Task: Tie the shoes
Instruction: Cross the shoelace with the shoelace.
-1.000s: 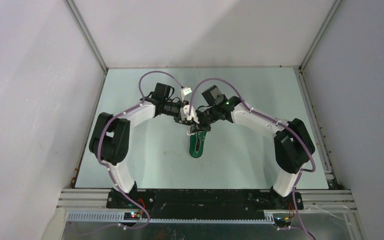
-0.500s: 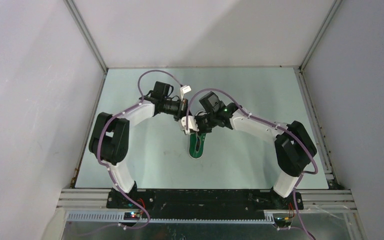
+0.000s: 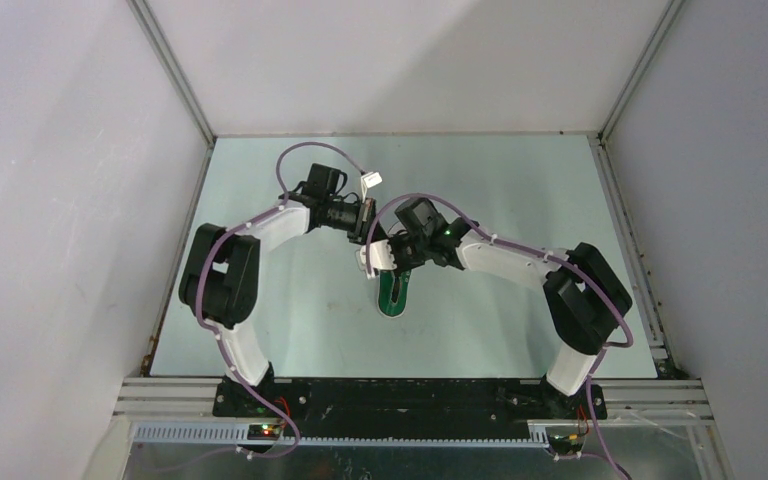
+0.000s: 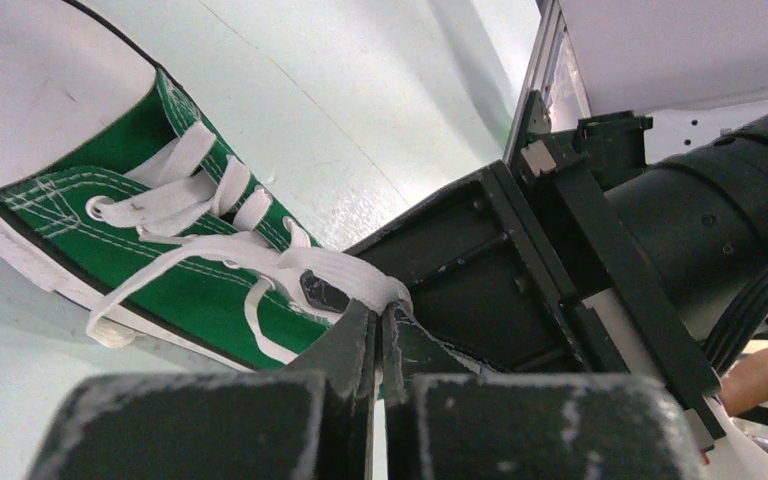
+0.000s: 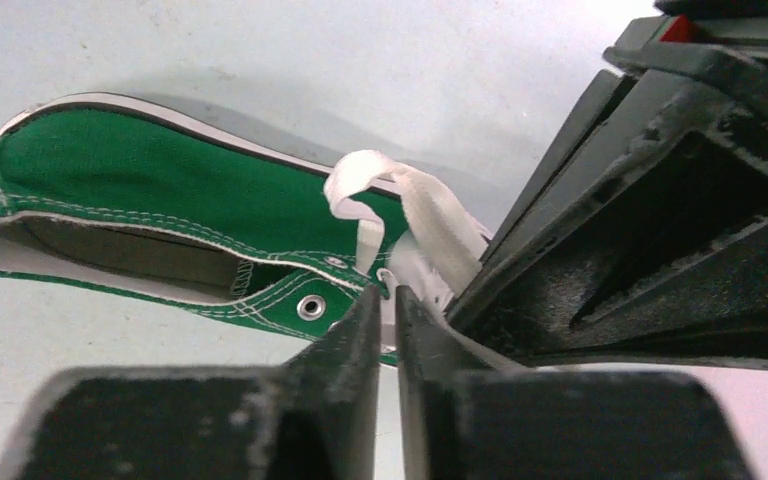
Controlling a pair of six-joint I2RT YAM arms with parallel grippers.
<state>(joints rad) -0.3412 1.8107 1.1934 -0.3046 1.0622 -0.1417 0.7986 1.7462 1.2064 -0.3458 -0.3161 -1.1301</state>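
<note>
Movement shows from above: the right gripper point(image 3: 378, 257) has lowered over the green shoe point(image 3: 393, 293) at mid-bench point(image 3: 520, 180), crossing under the left gripper point(image 3: 366, 226).

Left wrist: the left gripper point(image 4: 378, 322) pinches a slack white lace point(image 4: 345, 268).

Right wrist: the right gripper point(image 5: 387, 300) is nearly closed, apparently nipping a lace point(image 5: 430, 215) beside the eyelets.

Crossing the strands likely starts the knot.

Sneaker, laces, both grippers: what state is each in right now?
sneaker: upright on its sole, not tied.
laces: threaded through the eyelets, no bow, strands running up to both grippers.
left gripper: jaws shut on the laces.
right gripper: jaws shut on the laces.
</note>
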